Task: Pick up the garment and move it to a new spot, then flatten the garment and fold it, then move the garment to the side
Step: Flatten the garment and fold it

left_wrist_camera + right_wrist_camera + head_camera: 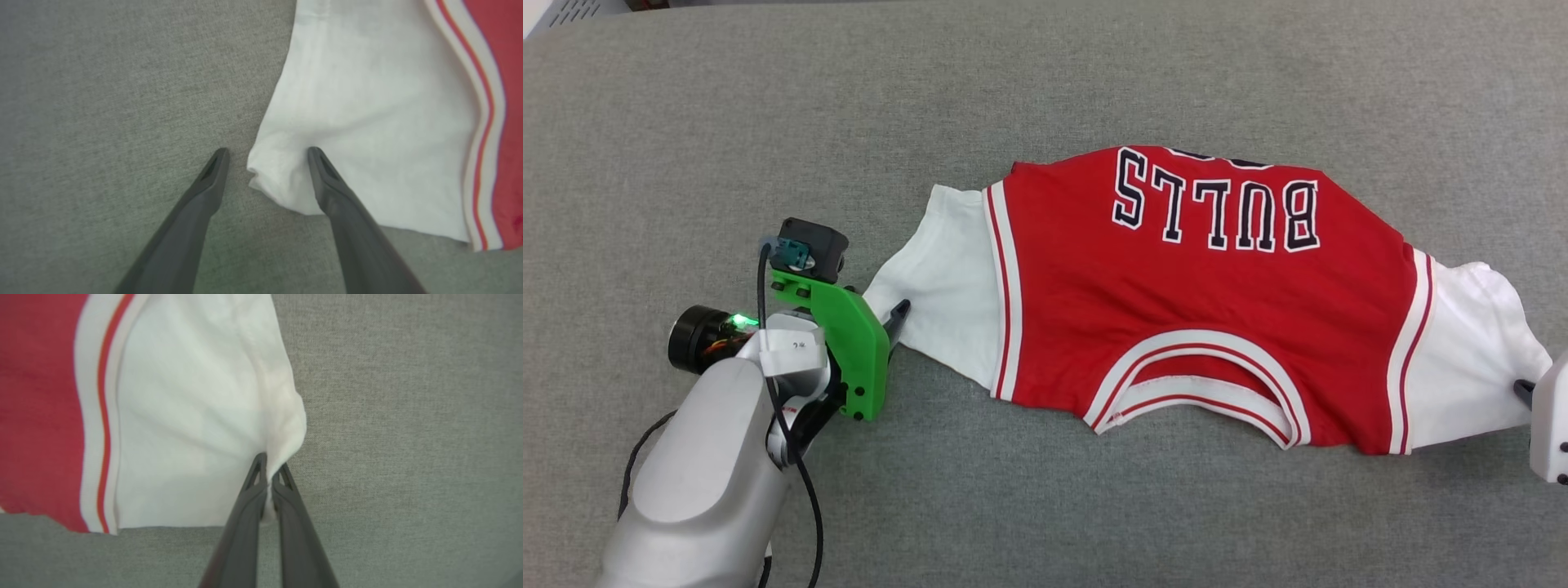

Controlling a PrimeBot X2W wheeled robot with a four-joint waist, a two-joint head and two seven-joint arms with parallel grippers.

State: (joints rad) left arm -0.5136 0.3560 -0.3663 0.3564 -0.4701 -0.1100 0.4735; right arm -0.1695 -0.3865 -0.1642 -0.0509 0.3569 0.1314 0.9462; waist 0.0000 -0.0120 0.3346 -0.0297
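The garment (1201, 302), a red jersey with white sleeves and black lettering, lies spread on the grey surface with its collar toward me. At its left white sleeve (367, 122) my left gripper (267, 152) stands open, one finger over the sleeve corner and the other over bare surface. In the head view that gripper (897, 320) sits at the sleeve's tip. My right gripper (269, 467) is shut on the edge of the right white sleeve (192, 416), which puckers at the fingertips. In the head view the right gripper (1525, 392) shows at the right edge.
A grey fabric-covered surface (849, 122) stretches all round the garment. My pale left forearm (703, 465) with its green bracket (849, 343) and a black cable fills the lower left. A pale object shows at the top left corner (564, 12).
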